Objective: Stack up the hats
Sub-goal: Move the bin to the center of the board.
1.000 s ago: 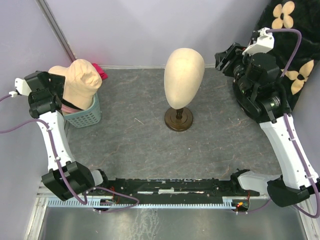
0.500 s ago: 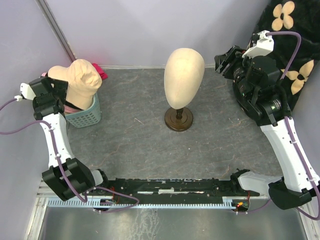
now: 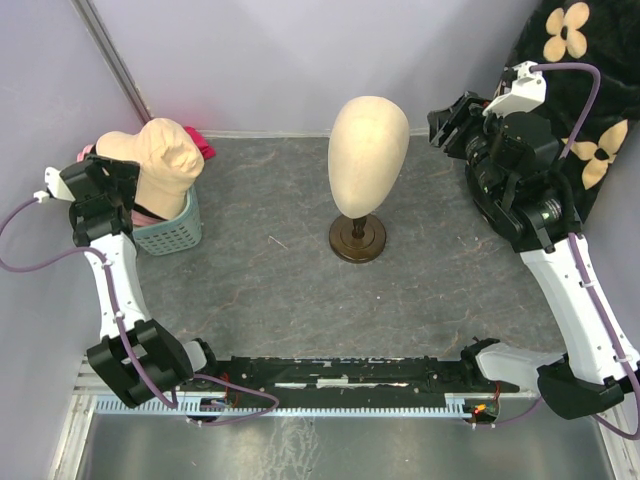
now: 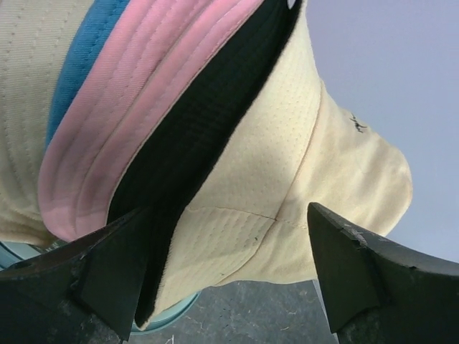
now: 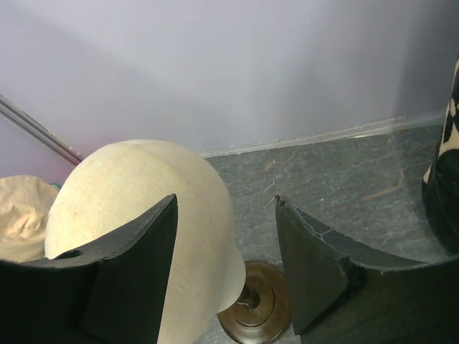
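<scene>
Two lilac walls (image 3: 300, 60), grey tabletop (image 3: 270, 300), stacked hats (image 3: 160, 160)

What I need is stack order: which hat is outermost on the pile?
The beige hat: its crown covers the pile; black hat, pink hat and blue hat show only brims beneath.

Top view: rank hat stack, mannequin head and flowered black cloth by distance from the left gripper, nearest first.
From the left gripper:
1. Hat stack: right beside it, in the basket at the left.
2. Mannequin head: centre, on its stand.
3. Flowered black cloth: far right corner.
</scene>
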`<state>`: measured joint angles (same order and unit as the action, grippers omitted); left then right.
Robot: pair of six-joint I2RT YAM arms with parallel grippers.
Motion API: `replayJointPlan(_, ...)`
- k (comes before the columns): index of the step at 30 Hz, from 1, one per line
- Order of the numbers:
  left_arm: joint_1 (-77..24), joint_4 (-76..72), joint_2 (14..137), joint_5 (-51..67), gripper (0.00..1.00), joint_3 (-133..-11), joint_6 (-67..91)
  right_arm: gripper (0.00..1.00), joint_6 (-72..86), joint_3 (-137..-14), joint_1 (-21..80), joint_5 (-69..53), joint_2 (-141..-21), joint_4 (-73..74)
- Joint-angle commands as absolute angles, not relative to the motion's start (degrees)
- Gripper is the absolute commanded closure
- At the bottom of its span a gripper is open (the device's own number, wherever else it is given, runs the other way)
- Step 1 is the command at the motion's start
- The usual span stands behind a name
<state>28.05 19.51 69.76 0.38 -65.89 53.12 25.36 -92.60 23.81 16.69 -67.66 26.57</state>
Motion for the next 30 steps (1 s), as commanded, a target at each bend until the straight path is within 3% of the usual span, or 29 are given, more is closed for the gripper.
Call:
replayJointPlan(1,28.4,17.4,68.1,2.9,0.08,-70.6,55.2,0.35,24.4,-93.1,24.4,16.4,-66.9,24.5)
replayJointPlan(17,28.5,16.2,67.2,4.3,0.1,-66.4,53.8,0.35,23.7,-93.5,25.2,16.9,-67.1,24.5)
replayJointPlan(30,28.6,3.7,63.5,5.1,0.21,-57.0,56.8,0.38,23.5,-92.5,25.2,16.8,-66.1,24.1)
